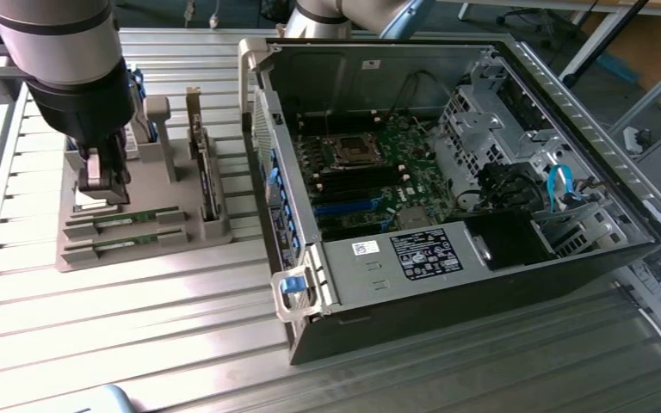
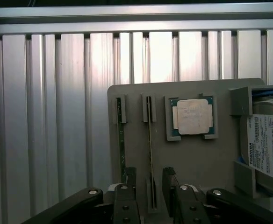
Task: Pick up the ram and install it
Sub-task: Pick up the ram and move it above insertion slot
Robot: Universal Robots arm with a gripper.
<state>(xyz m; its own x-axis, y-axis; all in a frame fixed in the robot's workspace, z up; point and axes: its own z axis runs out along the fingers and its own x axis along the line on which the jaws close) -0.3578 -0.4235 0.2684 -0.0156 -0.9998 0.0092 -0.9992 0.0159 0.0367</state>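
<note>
A: What is nearest the wrist camera?

B: The black metal gripper [image 2: 149, 172]; its two fingers [image 2: 170, 182] stand part open; it holds nothing.

A: What is between the fingers?

B: The ram [image 2: 150, 135], a long thin green stick seen from its edge; it stands in a slot of the flat grey plastic tray [image 2: 197, 158]; there is a gap on each side, so no finger touches it.

A: Is there another stick?

B: Yes; a second thin green stick [image 2: 121, 144] stands in the next slot, just beside one finger; on the ram's other side a square silver chip [image 2: 192, 116] lies in its own pocket; past that lies a silver hard drive with a white label [image 2: 267, 149].

A: What does the exterior view show?

B: The gripper [image 1: 103, 185] hangs over the tray [image 1: 135, 258] on the ribbed silver metal table [image 1: 135, 327]; the ram [image 1: 124, 222] lies at about five o'clock from the gripper; the second stick [image 1: 124, 243] lies at six o'clock from the ram; a tall green card with a metal bracket [image 1: 204, 176] stands upright at two o'clock from the ram.

A: What is farthest off?

B: The big black open computer case [image 1: 319, 82], at three o'clock from the tray; a green main board [image 1: 405, 168] lies inside it, well apart from the ram.
</note>
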